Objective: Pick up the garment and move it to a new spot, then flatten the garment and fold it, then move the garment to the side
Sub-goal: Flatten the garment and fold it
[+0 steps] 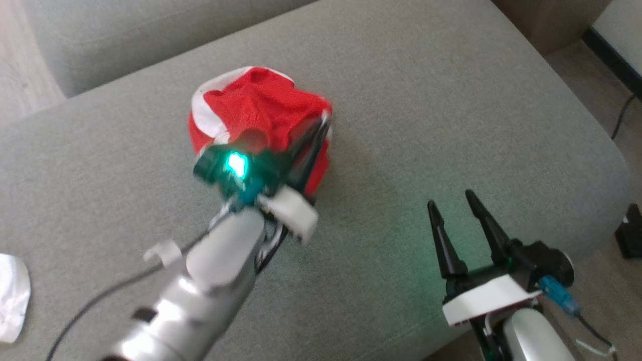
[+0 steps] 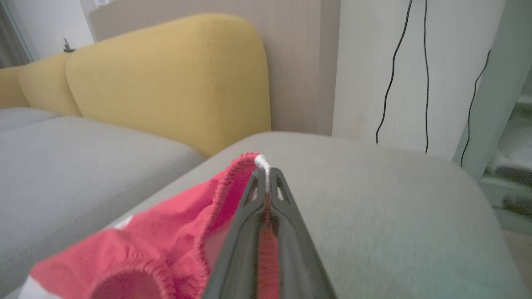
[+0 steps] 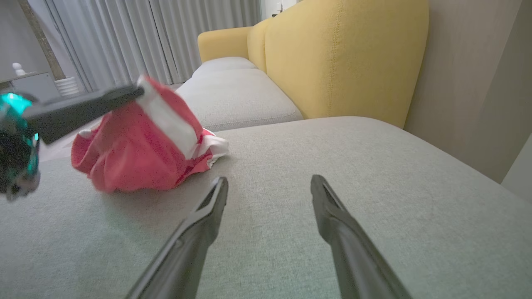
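Note:
The garment (image 1: 256,110) is a small red piece with white trim, bunched in the middle of the grey cushion (image 1: 426,125). My left gripper (image 1: 327,118) is shut on its right edge and holds that edge up off the cushion. In the left wrist view the two fingers (image 2: 266,182) pinch the white-tipped hem, and red fabric (image 2: 158,249) hangs to their left. My right gripper (image 1: 454,200) stands open over bare cushion to the right of the garment. From the right wrist the garment (image 3: 137,149) hangs from the left gripper's fingers (image 3: 83,108), left of my open right gripper (image 3: 270,187).
A yellow backrest (image 2: 174,83) rises behind the cushion, with a second grey seat (image 2: 62,166) beside it. Cables (image 2: 395,74) hang on the white wall. Some white cloth (image 1: 12,296) lies at the head view's left edge. Floor and a dark object (image 1: 629,233) lie to the right.

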Controlling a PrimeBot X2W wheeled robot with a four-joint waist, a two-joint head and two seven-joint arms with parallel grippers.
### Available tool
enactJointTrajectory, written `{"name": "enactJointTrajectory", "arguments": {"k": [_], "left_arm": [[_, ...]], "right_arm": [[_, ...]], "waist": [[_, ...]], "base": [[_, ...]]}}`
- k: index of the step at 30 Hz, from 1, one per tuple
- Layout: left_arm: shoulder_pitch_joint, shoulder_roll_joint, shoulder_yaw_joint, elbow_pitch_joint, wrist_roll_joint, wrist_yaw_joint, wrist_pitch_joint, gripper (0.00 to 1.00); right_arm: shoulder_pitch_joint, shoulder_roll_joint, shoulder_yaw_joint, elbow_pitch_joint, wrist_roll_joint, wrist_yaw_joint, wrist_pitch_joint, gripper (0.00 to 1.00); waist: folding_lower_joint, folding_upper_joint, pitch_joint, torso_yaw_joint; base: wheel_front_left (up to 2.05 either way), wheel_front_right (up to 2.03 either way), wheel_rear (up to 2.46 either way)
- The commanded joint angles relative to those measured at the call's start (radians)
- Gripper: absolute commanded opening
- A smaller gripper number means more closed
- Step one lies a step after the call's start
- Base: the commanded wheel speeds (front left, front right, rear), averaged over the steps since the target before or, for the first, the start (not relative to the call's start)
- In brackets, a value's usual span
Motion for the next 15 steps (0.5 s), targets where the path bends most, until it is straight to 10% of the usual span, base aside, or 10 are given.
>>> {"name": "enactJointTrajectory", "arguments": {"k": [1, 15], "left_arm": [[-0.092, 0.005, 0.042, -0.065, -0.024, -0.016, -0.011, 0.0], [-0.062, 0.124, 0.19, -0.424, -0.252, -0.058, 0.123, 0.0]], "right_arm": [[0.005, -0.003, 0.024, -0.025, 0.001, -0.001, -0.004, 1.0], [0.037, -0.003, -0.018, -0.037, -0.008, -0.001, -0.004, 1.0]], "waist": [[0.0001, -0.0001, -0.019, 0.008], [0.0001, -0.0001, -0.074, 0.179]], "base": [[0.0, 0.0, 0.0], [0.0, 0.0, 0.0]]}}
